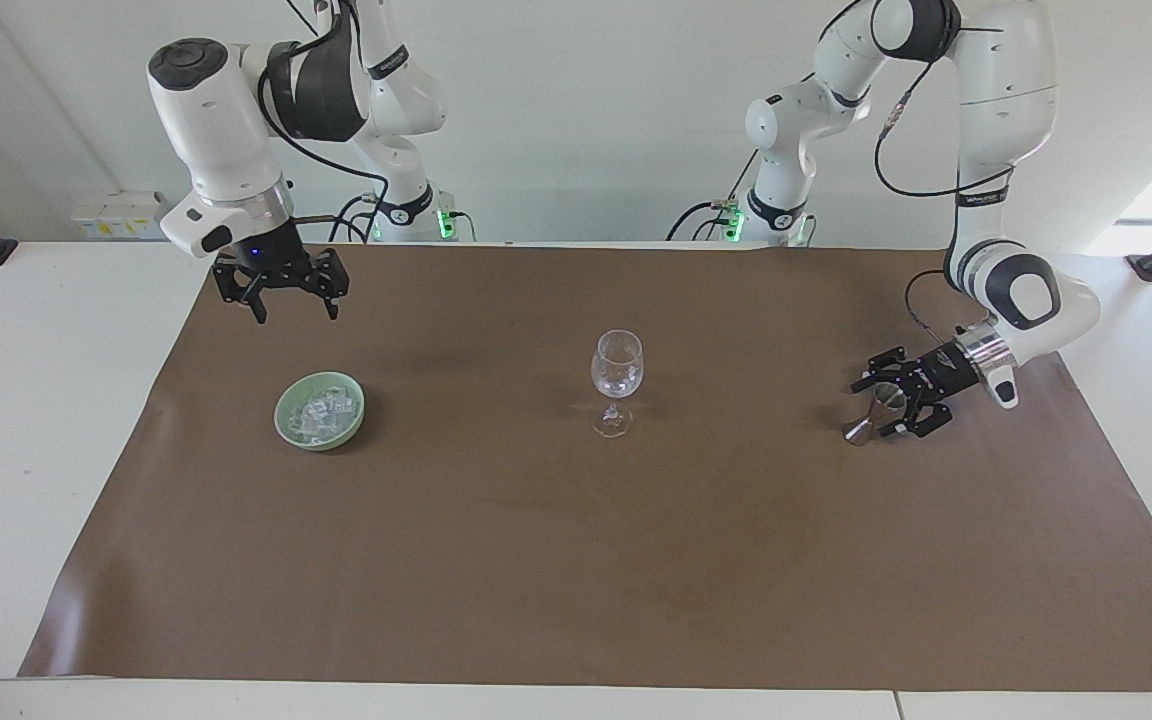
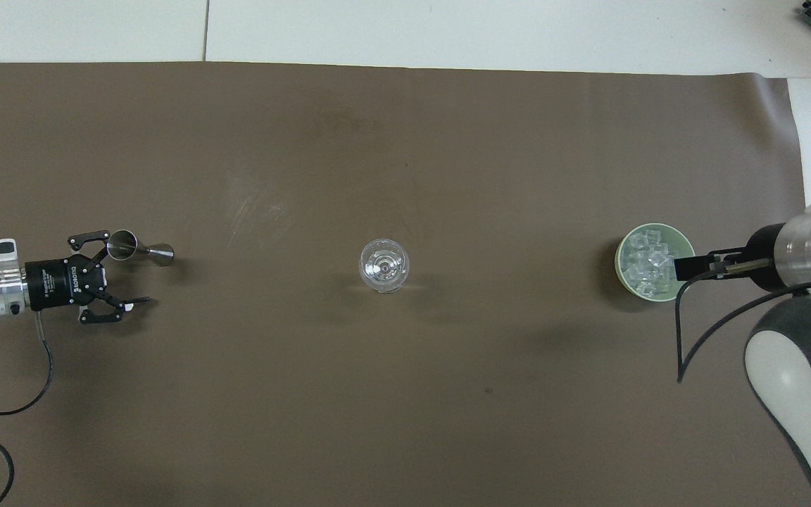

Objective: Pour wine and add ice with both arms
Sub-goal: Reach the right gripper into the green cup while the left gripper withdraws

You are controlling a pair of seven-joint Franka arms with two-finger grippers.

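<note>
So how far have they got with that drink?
Nothing looks done: the wine glass looks empty and the ice sits in its green bowl. In hand: the open left gripper is beside the metal jigger; the open right gripper hangs above the mat near the bowl. Pouring and icing remain.

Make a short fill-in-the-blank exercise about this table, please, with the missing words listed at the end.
1. The ice cubes lie in a green ____.
2. The wine glass stands upright near the middle of the ____ mat.
3. The left gripper is open beside a metal ____.
4. The right gripper hangs open in the air, touching ____.

Missing words: bowl; brown; jigger; nothing
</note>
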